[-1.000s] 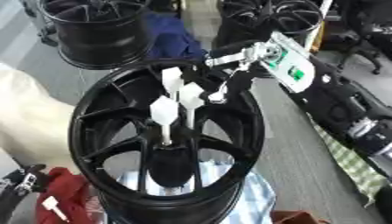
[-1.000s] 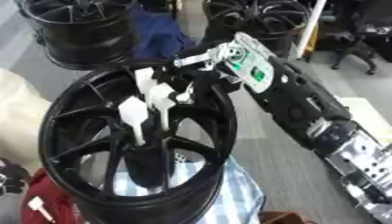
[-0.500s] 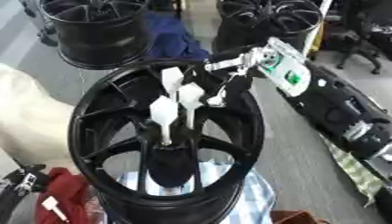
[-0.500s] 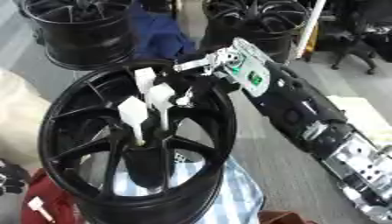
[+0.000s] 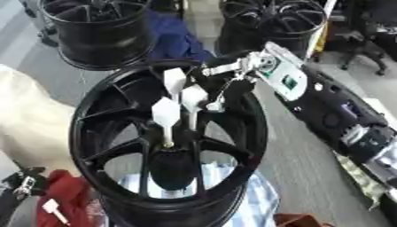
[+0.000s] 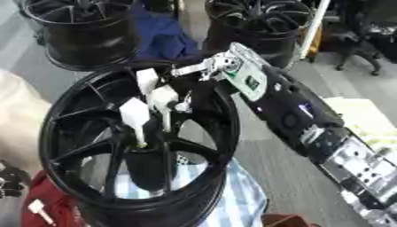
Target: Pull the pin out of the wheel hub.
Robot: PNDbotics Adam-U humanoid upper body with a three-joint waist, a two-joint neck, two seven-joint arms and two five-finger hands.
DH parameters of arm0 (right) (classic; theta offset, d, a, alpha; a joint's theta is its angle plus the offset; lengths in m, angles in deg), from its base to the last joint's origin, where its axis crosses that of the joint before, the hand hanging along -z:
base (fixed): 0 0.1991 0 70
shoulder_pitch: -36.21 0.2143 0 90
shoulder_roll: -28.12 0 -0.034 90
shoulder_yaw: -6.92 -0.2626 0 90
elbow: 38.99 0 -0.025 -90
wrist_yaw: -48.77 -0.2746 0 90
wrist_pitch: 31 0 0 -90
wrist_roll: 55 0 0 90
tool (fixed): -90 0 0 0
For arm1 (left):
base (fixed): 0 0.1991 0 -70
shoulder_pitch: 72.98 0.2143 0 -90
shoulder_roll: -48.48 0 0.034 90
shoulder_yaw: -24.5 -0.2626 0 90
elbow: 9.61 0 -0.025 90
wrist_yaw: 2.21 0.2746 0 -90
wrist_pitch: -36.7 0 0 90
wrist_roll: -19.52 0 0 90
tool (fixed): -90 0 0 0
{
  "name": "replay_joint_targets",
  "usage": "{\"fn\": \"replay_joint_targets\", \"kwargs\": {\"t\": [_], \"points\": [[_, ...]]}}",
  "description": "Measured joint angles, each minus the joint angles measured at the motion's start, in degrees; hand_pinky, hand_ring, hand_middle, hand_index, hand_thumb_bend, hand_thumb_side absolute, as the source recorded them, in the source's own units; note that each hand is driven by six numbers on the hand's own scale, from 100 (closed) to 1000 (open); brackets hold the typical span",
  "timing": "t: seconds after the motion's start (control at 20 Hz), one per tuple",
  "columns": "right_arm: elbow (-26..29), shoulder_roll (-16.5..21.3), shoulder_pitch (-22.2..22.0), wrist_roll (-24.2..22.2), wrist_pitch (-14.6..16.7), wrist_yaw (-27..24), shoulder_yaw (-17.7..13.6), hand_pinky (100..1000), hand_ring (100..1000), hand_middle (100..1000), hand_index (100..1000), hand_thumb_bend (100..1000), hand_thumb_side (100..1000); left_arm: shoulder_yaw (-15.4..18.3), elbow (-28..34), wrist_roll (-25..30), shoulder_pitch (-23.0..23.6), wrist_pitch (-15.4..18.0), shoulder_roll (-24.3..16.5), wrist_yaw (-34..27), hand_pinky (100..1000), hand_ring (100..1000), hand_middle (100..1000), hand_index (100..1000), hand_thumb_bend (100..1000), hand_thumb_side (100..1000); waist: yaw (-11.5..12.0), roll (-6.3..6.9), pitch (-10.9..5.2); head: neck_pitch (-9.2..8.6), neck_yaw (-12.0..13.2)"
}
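While white pins (image 5: 180, 106) stand in wheel hub (image 5: 167, 146), right robot hand (image 5: 232, 71) hovers just beside, grip unclear.

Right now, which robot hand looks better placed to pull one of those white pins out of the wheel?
The right robot hand: it reaches over the wheel hub beside the white pins. The left robot hand is away from the wheel, by the red cloth.

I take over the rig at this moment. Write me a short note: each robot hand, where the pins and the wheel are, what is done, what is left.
Right robot hand: reaching over the far rim of the black wheel, beside the white pins; I cannot tell whether it grips one.
Left robot hand: away from the wheel, by the red cloth.
Three white pins stand upright in the hub.
Done: the approach to the pins.
Left: grip a pin and pull it out.
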Motion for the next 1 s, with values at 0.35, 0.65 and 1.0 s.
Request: {"fn": "replay_joint_targets", "kwargs": {"t": [0.35, 0.65, 1.0], "points": [[0.14, -0.05, 0.07, -0.68, -0.68, -0.16, -1.27, 745, 727, 464, 608, 100, 300, -0.01, 0.00, 0.13, -0.12, -0.09, 0.01, -0.03, 625, 605, 564, 764, 100, 650, 0.05, 0.01, 0.02, 0.00, -0.05], [1.51, 0.04, 1.61, -1.06, -1.05, -1.88, -3.00, 739, 715, 455, 604, 100, 292, -0.01, -0.26, 0.42, -0.12, -0.37, 0.01, -0.75, 625, 605, 564, 764, 100, 660, -0.02, 0.04, 0.02, 0.00, -0.10], [5.64, 5.02, 4.38, -0.73, -1.78, -7.95, -5.79, 736, 703, 446, 599, 100, 273, 0.05, -0.75, 0.68, 0.34, -0.65, 0.01, -1.62, 625, 606, 565, 765, 100, 663, -1.17, -0.19, -0.47, 0.00, 0.31]]}}
